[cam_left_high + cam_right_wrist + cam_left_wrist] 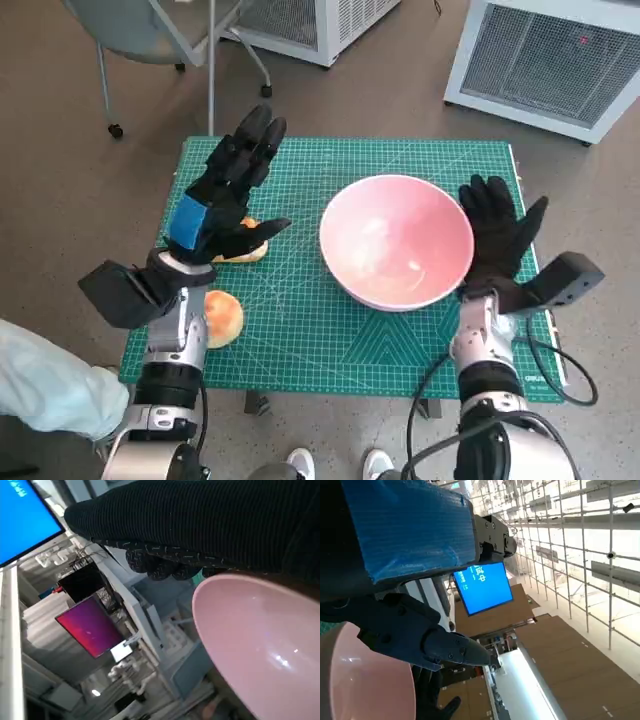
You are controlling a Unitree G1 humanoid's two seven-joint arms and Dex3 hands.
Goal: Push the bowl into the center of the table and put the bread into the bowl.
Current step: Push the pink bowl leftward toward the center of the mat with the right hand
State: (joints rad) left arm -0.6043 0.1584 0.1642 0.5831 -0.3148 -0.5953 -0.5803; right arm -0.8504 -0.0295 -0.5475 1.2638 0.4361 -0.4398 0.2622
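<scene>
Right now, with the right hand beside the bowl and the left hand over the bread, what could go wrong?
The right hand flanks the pink bowl; too strong a push could likely slide it past centre. The left hand hides part of one bread piece, so a grasp may miss. The other bread lies near the mat edge and might get knocked off.

Open mat between bowl and bread

We see bare green mat (pixel 300 300) between the pink bowl (pixel 396 242) and two bread pieces (pixel 222 318); our right hand (pixel 500 235) flanks the bowl.
</scene>
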